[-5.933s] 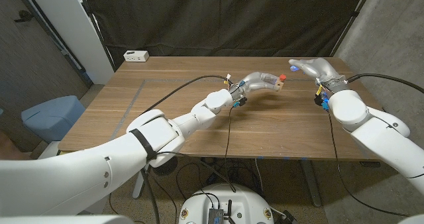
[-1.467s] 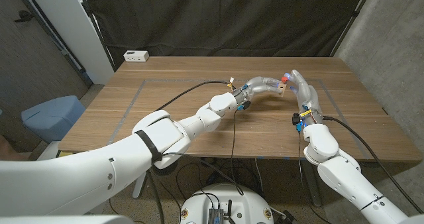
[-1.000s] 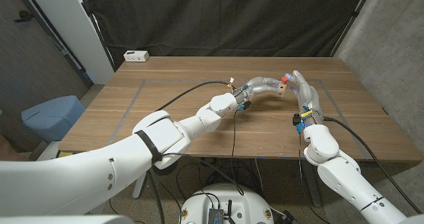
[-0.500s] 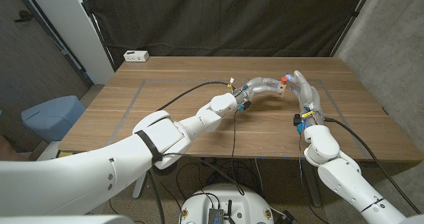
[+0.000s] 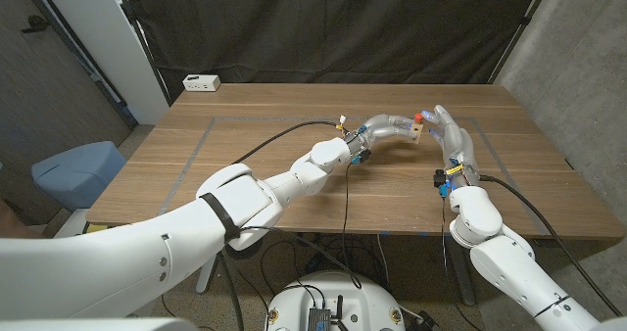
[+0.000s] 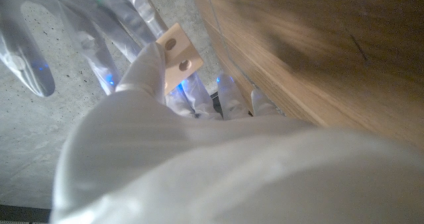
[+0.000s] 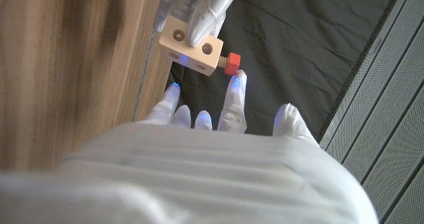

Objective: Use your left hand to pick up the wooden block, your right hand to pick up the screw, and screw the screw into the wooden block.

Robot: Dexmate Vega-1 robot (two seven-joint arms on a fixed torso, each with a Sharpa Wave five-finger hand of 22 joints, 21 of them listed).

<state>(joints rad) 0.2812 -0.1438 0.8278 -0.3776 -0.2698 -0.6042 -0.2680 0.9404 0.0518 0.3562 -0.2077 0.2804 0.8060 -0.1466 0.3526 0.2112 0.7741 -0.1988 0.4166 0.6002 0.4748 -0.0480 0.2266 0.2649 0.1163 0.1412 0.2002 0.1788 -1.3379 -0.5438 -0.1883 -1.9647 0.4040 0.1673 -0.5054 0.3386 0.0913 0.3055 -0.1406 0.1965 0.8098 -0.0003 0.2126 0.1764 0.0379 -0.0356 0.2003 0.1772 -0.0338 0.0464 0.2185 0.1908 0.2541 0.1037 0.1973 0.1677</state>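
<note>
Holding the wooden block (image 7: 190,48) clear above the worktop (image 5: 255,165), my left hand (image 5: 390,127) grips it so the red screw (image 7: 230,63), seated in its side, faces my right hand (image 5: 449,130), whose fingertip (image 7: 236,75) touches the screw head; fingers apart, gripping nothing.

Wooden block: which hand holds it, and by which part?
The left hand grips the wooden block across its holed face; the red screw protrudes from one end.

Wooden block (image 5: 416,130) held at left hand (image 5: 389,127) fingertips, above table (image 5: 245,155); screw (image 5: 418,116) in block's far side; right hand (image 5: 453,135) just right, fingertip touching screw.
</note>
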